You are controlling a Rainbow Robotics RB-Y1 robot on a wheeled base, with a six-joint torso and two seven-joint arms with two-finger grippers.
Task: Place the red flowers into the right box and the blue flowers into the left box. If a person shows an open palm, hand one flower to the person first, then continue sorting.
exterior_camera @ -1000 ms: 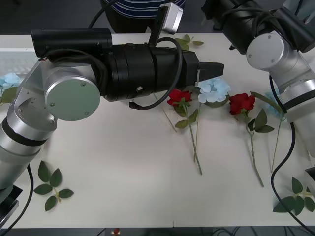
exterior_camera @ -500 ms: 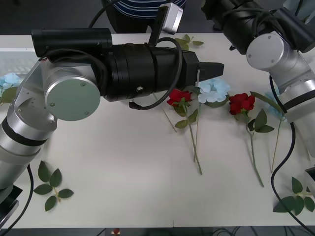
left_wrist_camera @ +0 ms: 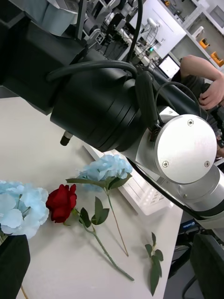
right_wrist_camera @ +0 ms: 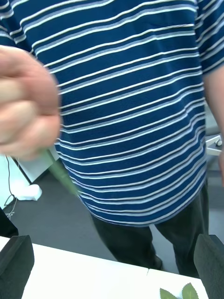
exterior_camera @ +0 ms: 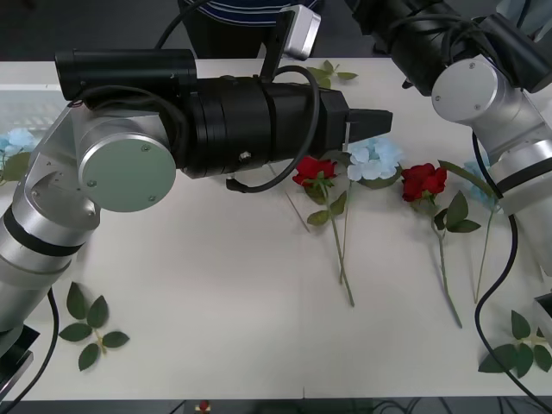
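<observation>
Left arm lies across the table (exterior_camera: 216,293), forearm pointing toward the middle; left claw (left_wrist_camera: 112,275) has its fingers apart at the corners of its wrist view, nothing between them, hovering just over a blue flower (exterior_camera: 375,159) at table centre. Right claw (right_wrist_camera: 112,268) is raised at the far edge of the table, fingers wide apart and empty, aimed at the person (right_wrist_camera: 135,107) in the striped shirt. The person's hand (right_wrist_camera: 25,112) is closed round a green stem (right_wrist_camera: 60,175), close in front of the right claw. On the table: one red rose (exterior_camera: 312,170) just left of the centre blue flower, stems lying side by side toward the robot; second red rose (exterior_camera: 423,182) to its right. Another blue flower (exterior_camera: 485,185) is partly hidden behind the right arm, beside the right box (left_wrist_camera: 135,194). A blue flower (exterior_camera: 13,142) sits at the left edge in the left box (exterior_camera: 26,108). Loose leaf sprigs (exterior_camera: 86,326) lie near the front corners.
</observation>
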